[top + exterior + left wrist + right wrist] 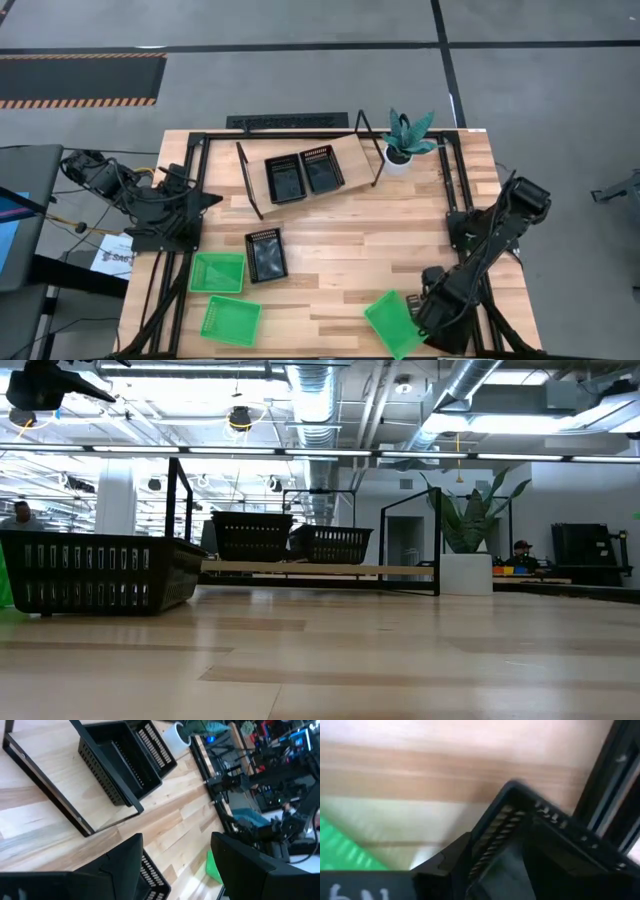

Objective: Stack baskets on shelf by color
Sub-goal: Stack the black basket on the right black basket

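From above, two black baskets (304, 173) sit side by side on the shelf (352, 155), another black basket (266, 254) lies mid-counter (340, 260), and three green baskets (217, 272) lie near the front edge. The left wrist view shows the left end effector (180, 865) parted wide and empty. The right wrist view shows the right end effector (485, 870) part open at a black basket corner (520, 810) beside a green one.

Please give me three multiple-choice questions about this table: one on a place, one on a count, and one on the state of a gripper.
1. Where does the potted plant stand?
A) beside the end of the shelf, on the right arm's side
B) inside a basket
C) at the table's front edge

2. How many green baskets lie on the table?
A) two
B) three
C) five

3. How is the left gripper?
A) open and empty
B) shut tight
C) shut on the plant

Answers: 1 A, the high view shows the pot there. 2 B, three show in the high view. 3 A, the left wrist view shows its fingers apart.
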{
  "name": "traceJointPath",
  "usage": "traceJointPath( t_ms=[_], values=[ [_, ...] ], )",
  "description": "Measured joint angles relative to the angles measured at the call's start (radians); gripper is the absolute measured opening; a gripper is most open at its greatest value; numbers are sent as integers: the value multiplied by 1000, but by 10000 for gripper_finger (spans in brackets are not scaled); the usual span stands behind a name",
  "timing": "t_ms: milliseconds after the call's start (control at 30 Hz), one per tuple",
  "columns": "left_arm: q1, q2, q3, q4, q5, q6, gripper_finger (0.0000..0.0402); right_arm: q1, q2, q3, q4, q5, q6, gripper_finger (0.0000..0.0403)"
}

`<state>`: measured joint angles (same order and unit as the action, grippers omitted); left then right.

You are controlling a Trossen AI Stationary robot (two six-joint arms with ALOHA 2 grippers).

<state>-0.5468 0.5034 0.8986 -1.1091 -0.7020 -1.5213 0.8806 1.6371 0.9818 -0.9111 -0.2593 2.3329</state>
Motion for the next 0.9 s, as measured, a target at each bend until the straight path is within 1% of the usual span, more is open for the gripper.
traceJointPath(
  t_ms=[133,267,433,467,533,600,700,800,900],
  values=[
    [0,0,0,-1,16,25,226,-10,23,4,47,6,0,192],
    [0,0,0,-1,16,47,226,-29,18,4,-10,34,-23,190],
    [0,0,0,-3,15,56,226,-71,-5,3,-84,67,-104,190],
    [0,0,0,-3,15,59,226,-83,-15,4,-83,63,-118,190],
    [0,0,0,-3,15,60,226,-101,-33,11,-81,17,-120,189],
    [0,0,0,-3,15,64,226,-100,-44,33,-76,-11,-74,187],
    [0,0,0,-3,12,82,226,-79,-45,73,-72,-12,-2,186],
    [0,0,0,-8,9,86,226,-67,-19,108,-71,-31,6,186],
    [0,0,0,-11,5,89,226,-56,16,112,-69,-40,8,186]
  ],
)
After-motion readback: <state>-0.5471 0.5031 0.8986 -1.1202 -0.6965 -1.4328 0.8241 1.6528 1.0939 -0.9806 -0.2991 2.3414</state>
